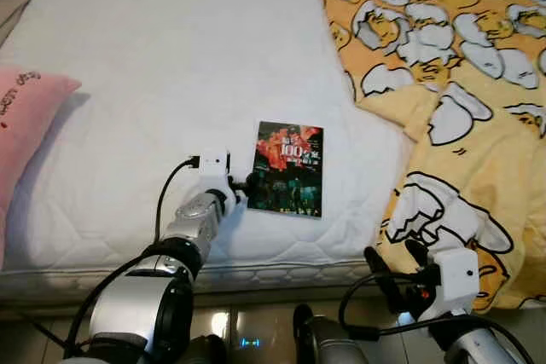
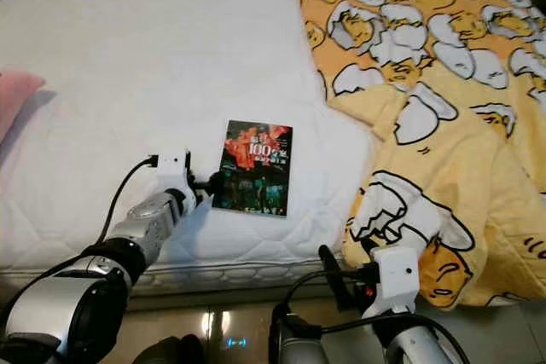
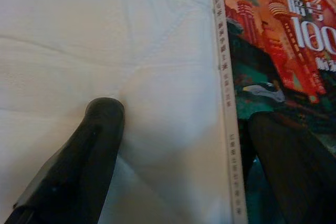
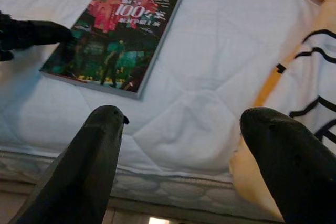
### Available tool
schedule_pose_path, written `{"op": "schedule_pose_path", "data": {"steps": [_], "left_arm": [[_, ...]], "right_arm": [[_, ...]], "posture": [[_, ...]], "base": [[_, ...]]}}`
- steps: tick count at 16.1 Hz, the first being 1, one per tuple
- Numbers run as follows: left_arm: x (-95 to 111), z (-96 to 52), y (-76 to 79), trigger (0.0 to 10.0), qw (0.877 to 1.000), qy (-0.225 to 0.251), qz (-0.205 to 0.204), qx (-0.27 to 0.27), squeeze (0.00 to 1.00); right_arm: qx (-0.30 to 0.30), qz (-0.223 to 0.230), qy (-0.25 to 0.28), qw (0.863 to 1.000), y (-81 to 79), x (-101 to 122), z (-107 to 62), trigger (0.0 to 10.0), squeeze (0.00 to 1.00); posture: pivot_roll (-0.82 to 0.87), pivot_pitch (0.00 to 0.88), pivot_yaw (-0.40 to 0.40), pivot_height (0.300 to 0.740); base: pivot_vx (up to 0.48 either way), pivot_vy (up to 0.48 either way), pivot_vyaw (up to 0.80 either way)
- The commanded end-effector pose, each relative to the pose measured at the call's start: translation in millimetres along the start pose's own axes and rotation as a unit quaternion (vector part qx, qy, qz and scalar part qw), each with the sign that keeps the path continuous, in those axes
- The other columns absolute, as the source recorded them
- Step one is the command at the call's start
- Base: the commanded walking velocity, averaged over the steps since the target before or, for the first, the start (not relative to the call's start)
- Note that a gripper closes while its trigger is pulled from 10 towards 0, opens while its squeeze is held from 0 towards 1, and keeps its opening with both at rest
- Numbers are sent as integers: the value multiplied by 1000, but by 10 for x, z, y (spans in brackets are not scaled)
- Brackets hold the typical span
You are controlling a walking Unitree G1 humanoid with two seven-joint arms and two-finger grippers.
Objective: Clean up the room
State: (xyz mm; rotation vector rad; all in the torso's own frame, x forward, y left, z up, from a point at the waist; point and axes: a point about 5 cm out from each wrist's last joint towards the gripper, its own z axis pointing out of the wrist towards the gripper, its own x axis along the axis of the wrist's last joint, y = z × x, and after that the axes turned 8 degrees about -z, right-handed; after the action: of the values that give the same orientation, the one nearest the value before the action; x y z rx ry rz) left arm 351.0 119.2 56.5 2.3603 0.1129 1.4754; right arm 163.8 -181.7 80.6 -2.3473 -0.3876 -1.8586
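Fingers, state: my left gripper (image 3: pixel 178 129) is spread wide and holds nothing; one finger (image 3: pixel 97 145) hovers over the bare mattress, the other lies over the book cover. My right gripper (image 4: pixel 189 150) is wide open too, empty, hovering at the bed's near edge.
Mattress (image 1: pixel 171 66): white, quilted, largest thing before me; it bears all the rest.
Blanket (image 1: pixel 461 83): yellow with a cartoon print, bunched over the right side and spilling off the near edge.
Pillow (image 1: pixel 21 117): pink, at the left edge, well apart from my work.
Book (image 1: pixel 290 168): flat, cover up, near the bed's front edge, its spine (image 3: pixel 224 93) between my left fingers.
Step in hand: I judge it to be gripping the book by its spine side.
Doing it well: the book lies flush on soft cloth, so I should dig the outer finger under the spine before closing, or the cover alone may lift.
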Motion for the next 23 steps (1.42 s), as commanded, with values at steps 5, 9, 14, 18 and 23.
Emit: {"op": "schedule_pose_path", "data": {"steps": [5, 9, 14, 18, 23], "left_arm": [[-34, 34, 175, 10000, 999, -17, -13, -45, 0], [-144, 31, 260, 10000, 992, -39, -96, -75, 0], [-207, 60, 595, 10000, 984, -56, -103, -136, 0], [-345, 41, 602, 0, 987, -89, -40, -126, 0], [-457, 3, 522, 0, 971, -97, -186, -112, 0]], "right_arm": [[-14, 7, -7, 1000, 6, 31, -46, 10000, 0], [-16, 13, -11, 1000, -14, 17, -71, 10000, 0], [-15, 15, -14, 1000, -31, -2, -51, 10000, 0], [-14, 20, -17, 1000, -52, -32, -25, 10000, 0], [-7, 21, -19, 1000, -80, -56, -1, 10000, 0]], "posture": [[-373, 256, -16, 740], [-372, 259, -13, 740], [-365, 258, -1, 740], [-353, 253, 10, 740], [-355, 235, 7, 740]], "base": [[0, 0, 0], [0, 0, 0], [0, 0, 0], [0, 0, 0], [0, 0, 0]]}}
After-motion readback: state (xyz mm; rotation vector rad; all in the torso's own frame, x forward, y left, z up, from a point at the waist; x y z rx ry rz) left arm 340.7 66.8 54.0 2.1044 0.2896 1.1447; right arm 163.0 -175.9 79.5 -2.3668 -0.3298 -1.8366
